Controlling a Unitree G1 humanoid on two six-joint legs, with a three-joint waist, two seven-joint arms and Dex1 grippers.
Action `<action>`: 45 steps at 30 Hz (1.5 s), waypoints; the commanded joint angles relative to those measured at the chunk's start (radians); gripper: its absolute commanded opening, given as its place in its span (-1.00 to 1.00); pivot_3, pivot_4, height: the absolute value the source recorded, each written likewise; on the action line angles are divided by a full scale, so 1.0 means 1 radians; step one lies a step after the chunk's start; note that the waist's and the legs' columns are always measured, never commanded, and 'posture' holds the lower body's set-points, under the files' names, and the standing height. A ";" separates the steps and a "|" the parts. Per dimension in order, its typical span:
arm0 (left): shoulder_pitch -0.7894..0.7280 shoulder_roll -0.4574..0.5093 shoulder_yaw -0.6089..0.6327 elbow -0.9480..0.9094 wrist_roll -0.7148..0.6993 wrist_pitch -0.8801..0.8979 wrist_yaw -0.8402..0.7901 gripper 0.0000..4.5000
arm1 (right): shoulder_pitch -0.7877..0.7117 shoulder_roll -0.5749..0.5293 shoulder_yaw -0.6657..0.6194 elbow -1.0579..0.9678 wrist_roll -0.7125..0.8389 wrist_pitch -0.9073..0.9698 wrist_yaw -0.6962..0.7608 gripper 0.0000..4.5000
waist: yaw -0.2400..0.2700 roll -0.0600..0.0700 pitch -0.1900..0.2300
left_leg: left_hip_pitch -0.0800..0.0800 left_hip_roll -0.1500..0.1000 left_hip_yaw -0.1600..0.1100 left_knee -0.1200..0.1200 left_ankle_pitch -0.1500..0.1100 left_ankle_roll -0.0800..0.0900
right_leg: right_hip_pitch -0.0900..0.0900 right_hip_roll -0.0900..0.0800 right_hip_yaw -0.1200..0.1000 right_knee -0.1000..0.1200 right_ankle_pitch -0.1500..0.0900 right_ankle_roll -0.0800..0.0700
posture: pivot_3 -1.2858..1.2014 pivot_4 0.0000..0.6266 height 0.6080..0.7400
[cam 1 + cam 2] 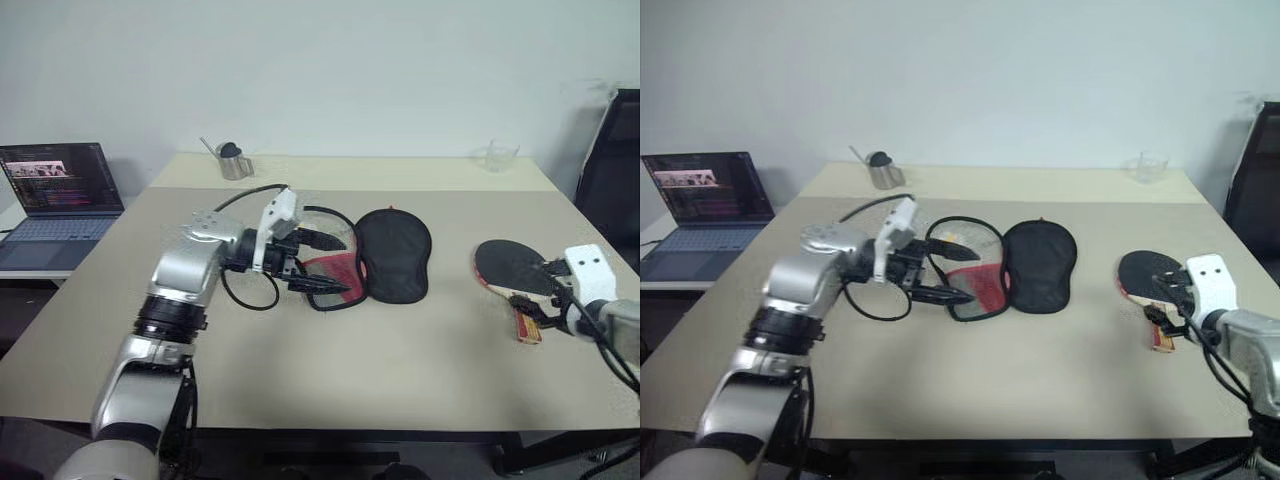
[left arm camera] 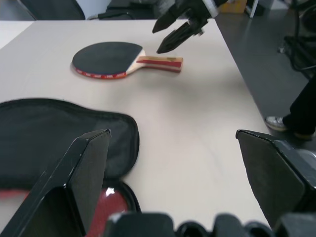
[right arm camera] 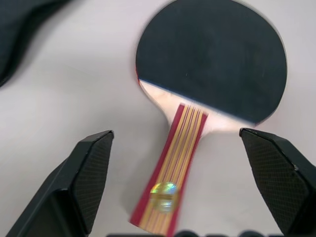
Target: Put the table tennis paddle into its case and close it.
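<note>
From the head, the case (image 1: 385,255) lies unzipped on the surface (image 1: 400,370); the left tool (image 1: 322,263) hovers over it, spread wide and empty. In the right wrist view, the right tool (image 3: 182,185), also wide and empty, straddles the paddle (image 3: 207,74) handle, probably for grasping.
</note>
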State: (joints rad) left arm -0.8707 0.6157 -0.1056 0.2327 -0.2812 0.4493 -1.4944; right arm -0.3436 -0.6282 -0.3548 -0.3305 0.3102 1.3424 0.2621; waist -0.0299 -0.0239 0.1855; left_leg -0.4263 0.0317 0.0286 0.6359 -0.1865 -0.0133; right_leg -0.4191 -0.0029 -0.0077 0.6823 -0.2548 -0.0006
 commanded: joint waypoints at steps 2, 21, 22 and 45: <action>0.030 0.018 -0.005 -0.047 -0.019 0.017 0.020 0.97 | -0.062 0.105 -0.047 0.045 -0.087 0.006 -0.155 1.00 | 0.001 0.000 0.000 | 0.000 0.000 0.000 0.000 0.001 0.001 | 0.000 0.000 0.000 0.000 0.001 0.001 | 0.03 -0.52 1.00; 0.074 0.060 0.013 -0.188 -0.093 0.112 0.138 1.00 | -0.205 0.282 -0.074 0.346 -0.156 -0.250 -0.338 -0.29 | -0.002 0.000 0.000 | -0.001 -0.001 0.001 0.001 0.003 0.005 | 0.000 0.001 0.002 -0.001 0.004 0.001 | 0.03 -0.52 1.00; 0.077 0.063 0.016 -0.192 -0.096 0.113 0.141 1.00 | -0.210 0.273 -0.063 0.339 -0.154 -0.253 -0.327 -0.41 | -0.002 0.000 0.000 | -0.001 0.000 0.001 0.001 0.003 0.005 | 0.000 0.001 0.002 -0.001 0.004 0.002 | 0.03 -0.52 1.00; 0.148 0.138 0.055 -0.205 -0.098 0.125 0.225 1.00 | -0.639 0.665 0.071 0.453 -0.164 -0.290 -0.514 -0.51 | -0.002 0.001 0.001 | -0.006 0.006 0.001 -0.006 0.003 0.005 | -0.007 0.002 0.002 -0.003 0.003 -0.002 | 0.03 -0.52 1.00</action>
State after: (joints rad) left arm -0.7258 0.7358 -0.0865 0.0740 -0.3557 0.5665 -1.2768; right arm -0.9530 0.0377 -0.2793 0.1467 0.1611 1.1153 -0.2208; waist -0.0320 -0.0233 0.1861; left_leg -0.4323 0.0374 0.0303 0.6298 -0.1834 -0.0082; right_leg -0.4261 -0.0017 -0.0059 0.6795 -0.2522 -0.0022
